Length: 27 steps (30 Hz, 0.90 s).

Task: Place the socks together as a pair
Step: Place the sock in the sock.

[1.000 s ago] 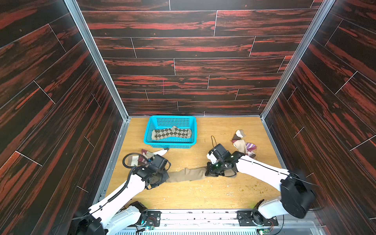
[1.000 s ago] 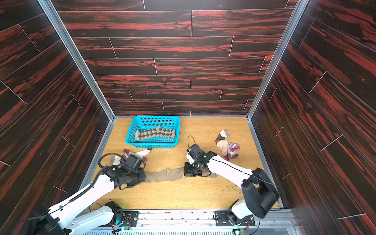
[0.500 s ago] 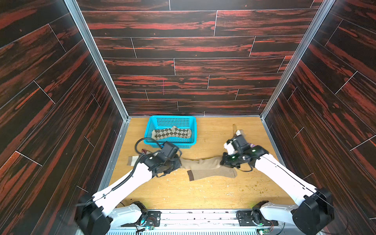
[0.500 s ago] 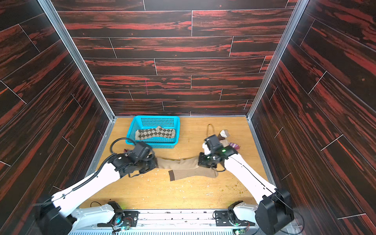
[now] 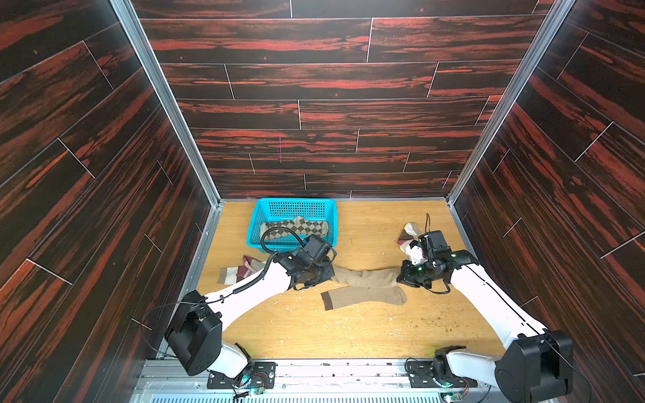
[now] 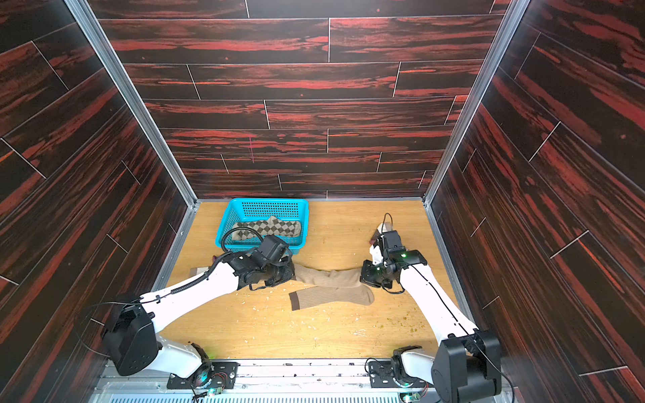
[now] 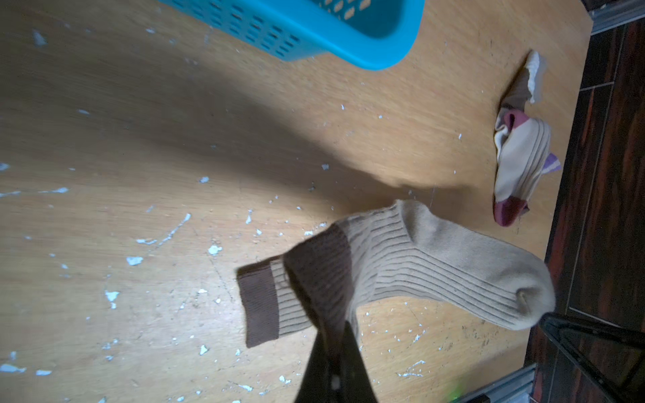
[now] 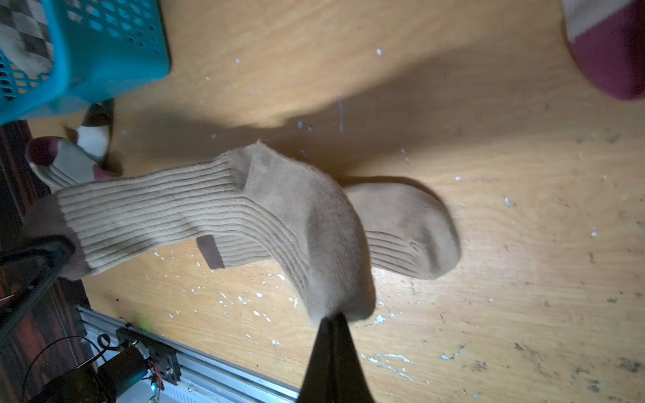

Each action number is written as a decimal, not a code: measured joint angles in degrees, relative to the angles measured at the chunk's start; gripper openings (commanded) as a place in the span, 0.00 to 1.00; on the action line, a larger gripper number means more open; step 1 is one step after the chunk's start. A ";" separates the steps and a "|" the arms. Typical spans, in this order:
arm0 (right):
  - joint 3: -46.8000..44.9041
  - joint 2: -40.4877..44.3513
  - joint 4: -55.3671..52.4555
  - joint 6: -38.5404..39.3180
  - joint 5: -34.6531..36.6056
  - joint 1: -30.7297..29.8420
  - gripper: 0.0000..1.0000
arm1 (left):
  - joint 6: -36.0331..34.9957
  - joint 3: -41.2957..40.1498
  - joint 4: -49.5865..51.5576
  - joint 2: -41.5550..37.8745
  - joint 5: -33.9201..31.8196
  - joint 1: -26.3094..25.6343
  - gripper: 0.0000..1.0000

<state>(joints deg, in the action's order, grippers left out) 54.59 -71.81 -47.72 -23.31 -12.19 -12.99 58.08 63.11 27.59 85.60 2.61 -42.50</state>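
A plain tan sock with a brown cuff (image 5: 363,278) hangs stretched between my two grippers, just off the table. My left gripper (image 5: 326,276) (image 7: 335,336) is shut on its brown cuff (image 7: 319,272). My right gripper (image 5: 402,278) (image 8: 331,318) is shut on its toe (image 8: 335,296). The matching tan sock (image 5: 363,297) (image 8: 412,223) lies flat on the table right beside and partly under the held one, its cuff (image 7: 260,303) pointing left. The tan-brown argyle socks (image 5: 296,226) lie in the basket.
The blue basket (image 5: 256,223) stands at the back, just behind my left wrist. A maroon-beige sock (image 5: 241,272) lies at the left wall. A small heap of maroon-beige and white-brown socks (image 5: 406,237) (image 7: 520,153) sits behind my right wrist. White flecks dot the wooden table (image 5: 314,331).
Both arms have carried the stretched tan sock to the right, from the left middle of the table to just above the second tan sock. Both grips have stayed shut.
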 measured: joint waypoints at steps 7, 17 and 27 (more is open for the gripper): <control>-3.08 0.28 0.15 1.51 -1.07 2.12 0.00 | 0.90 -1.57 -2.62 0.83 0.22 -1.57 0.04; -4.85 -1.81 1.79 1.92 -1.73 3.41 0.00 | 2.99 -6.49 -4.31 0.94 0.31 -2.29 0.04; -7.15 -6.34 2.62 0.52 0.46 3.54 0.00 | 4.74 -10.78 -6.38 0.94 0.37 -3.85 0.06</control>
<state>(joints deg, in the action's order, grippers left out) 47.44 -78.15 -45.10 -22.79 -11.73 -9.45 62.83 52.34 21.21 86.54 2.98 -46.35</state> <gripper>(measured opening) 0.047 0.072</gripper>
